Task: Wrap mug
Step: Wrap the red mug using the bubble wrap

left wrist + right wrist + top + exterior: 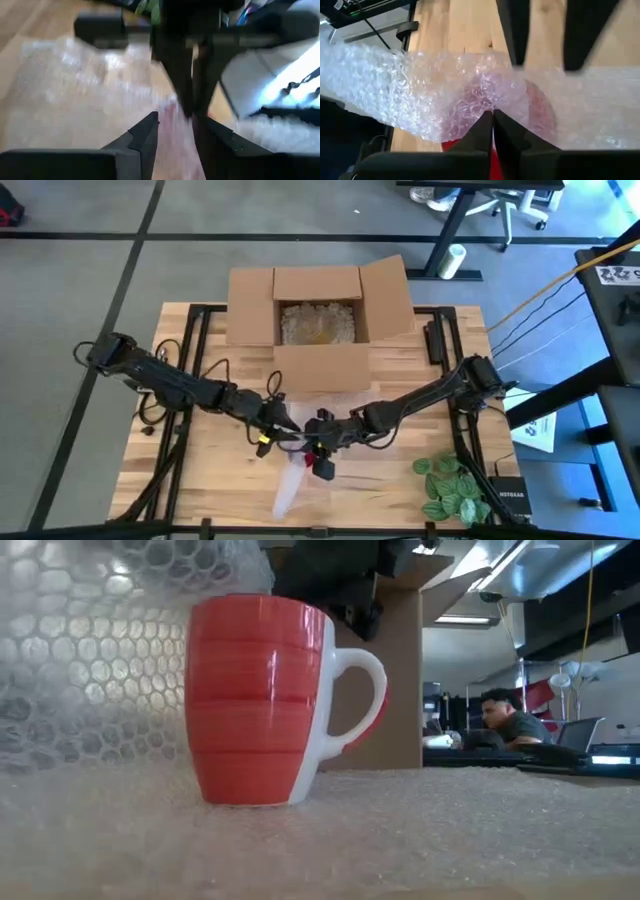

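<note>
The mug [260, 700] stands upright on bubble wrap [420, 95] at the surface's [200, 480] six o'clock. Right hand [493, 125] pinches the limp wrap; left hand [175, 125] spread. The glazed mug looks breakable and slick.

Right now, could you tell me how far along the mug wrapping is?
Early to midway. Done: the red mug stands upright on the bubble wrap. In hand: the right tool is shut on a fold of wrap, drawn over the mug; the left tool is alongside. Left: the low view shows the mug's front and handle bare, so it needs closing, then likely packing into the open cardboard box.
</note>
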`<state>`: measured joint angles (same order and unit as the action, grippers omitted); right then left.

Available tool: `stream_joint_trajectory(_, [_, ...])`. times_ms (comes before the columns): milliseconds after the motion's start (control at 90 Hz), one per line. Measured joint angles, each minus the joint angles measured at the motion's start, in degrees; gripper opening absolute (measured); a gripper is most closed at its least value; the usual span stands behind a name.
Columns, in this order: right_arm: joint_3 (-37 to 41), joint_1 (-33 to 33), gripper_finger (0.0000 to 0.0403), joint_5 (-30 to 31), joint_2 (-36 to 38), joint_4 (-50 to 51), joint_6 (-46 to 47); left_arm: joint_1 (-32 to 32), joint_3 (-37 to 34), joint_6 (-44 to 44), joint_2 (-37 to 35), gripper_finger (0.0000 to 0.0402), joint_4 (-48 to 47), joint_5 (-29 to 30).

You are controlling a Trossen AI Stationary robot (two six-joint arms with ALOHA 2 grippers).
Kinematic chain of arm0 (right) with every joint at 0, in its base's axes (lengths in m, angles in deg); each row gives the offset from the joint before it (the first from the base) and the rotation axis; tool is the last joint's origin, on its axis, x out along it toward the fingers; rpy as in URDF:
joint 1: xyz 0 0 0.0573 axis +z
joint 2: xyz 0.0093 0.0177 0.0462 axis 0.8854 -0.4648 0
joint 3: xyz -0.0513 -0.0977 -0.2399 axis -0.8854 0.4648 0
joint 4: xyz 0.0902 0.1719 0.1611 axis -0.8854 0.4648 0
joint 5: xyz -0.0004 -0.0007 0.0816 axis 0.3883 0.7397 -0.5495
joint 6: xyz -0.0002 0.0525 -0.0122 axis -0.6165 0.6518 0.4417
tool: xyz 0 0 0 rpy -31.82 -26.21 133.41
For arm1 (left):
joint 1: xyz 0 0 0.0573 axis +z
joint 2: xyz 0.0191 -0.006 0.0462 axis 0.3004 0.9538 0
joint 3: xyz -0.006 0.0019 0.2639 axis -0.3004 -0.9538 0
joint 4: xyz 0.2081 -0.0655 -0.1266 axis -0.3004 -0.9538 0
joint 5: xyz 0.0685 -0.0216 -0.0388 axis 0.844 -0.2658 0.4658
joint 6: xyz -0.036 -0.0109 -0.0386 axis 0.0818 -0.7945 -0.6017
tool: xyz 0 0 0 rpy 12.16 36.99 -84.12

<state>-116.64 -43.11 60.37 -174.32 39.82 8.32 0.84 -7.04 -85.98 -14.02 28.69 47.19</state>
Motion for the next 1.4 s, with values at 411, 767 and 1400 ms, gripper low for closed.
stream_joint_trajectory(411, [-0.4, -2.1, 0.0000, -6.0, 0.0, 1.2, 3.2, -13.8, -0.1, -13.2, -2.9, 0.0105, -10.0, 1.1])
stream_joint_trajectory(767, [-24.1, -1.9, 0.0000, -7.9, -9.0, 29.7, -1.6, -23.3, -0.1, -19.6, -2.9, 0.0105, -4.2, 3.9])
stream_joint_trajectory(1400, [-52.1, -1.5, 0.0000, -12.6, -30.0, 56.2, -3.6, -40.0, 0.0, -21.1, 1.0, 0.0105, 0.6, 29.2])
